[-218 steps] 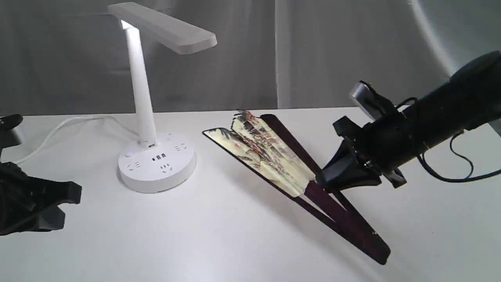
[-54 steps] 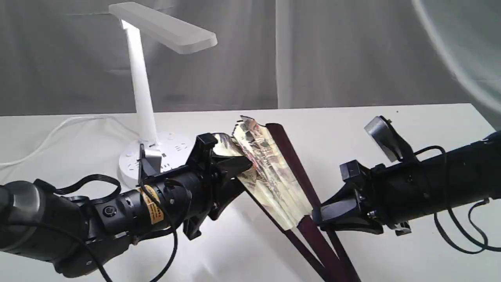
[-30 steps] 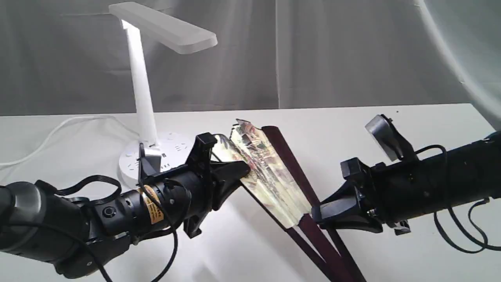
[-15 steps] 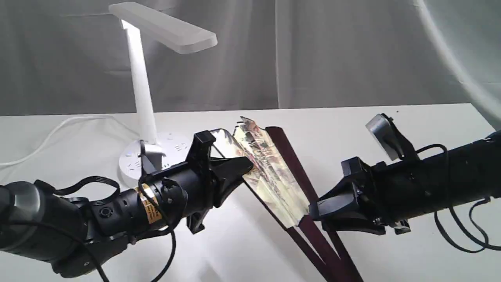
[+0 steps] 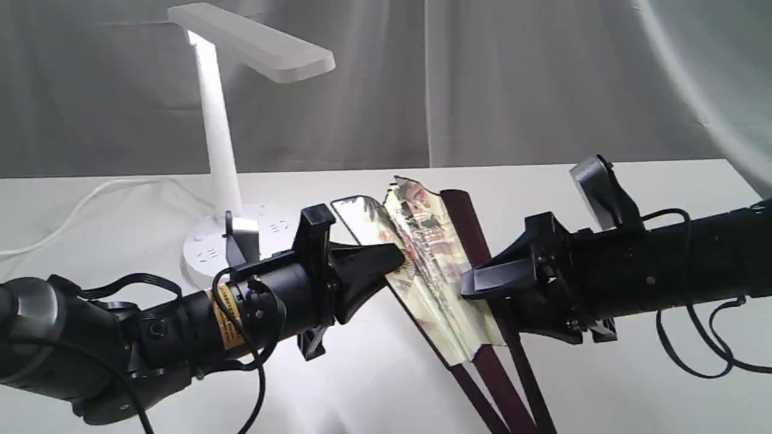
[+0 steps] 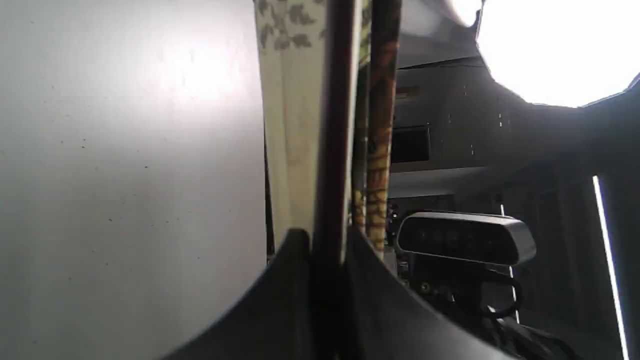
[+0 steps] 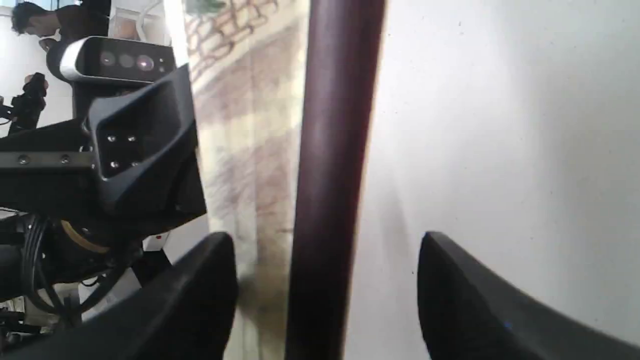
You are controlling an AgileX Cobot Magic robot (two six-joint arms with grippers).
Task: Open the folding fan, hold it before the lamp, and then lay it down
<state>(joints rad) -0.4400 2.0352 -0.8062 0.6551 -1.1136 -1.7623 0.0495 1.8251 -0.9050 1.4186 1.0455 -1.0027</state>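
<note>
Left gripper pinches a folding fan rib; right gripper straddles another, jaws wide (pivot cut off)

The left hand and right hand flank the partly opened folding fan, slanted beside the lamp over the tabletop.

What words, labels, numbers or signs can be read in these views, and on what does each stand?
No text can be read as words.
Yellow sticker on the black left arm: reddish print, too blurred to read.
Round base of the white plastic desk lamp: sockets only, no legible lettering.
Cream paper folding fan with maroon ribs: painted landscape, no legible writing.
</note>
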